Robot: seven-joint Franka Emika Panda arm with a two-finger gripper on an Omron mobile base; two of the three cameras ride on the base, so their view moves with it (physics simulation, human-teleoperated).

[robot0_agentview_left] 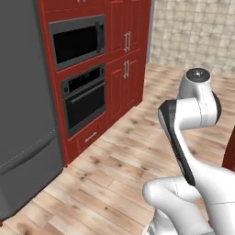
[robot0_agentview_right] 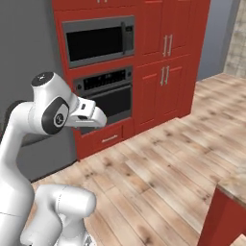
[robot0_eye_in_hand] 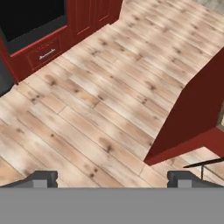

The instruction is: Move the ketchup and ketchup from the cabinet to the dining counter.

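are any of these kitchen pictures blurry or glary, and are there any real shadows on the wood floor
Left base view: soft and slightly blurred, pale wooden plank floor evenly lit, no distinct shadows. Right base view: equally flat light, no glare on the black glass microwave door. Hand view: floor grain sharper, still shadowless.

The arm is glossy white, built of rounded tubular links with bulbous joints. Dark grey bands and a long dark strip mark the joints, and a grey disc caps the top joint. At the hand, two small dark grey fingertips show blocky ends.
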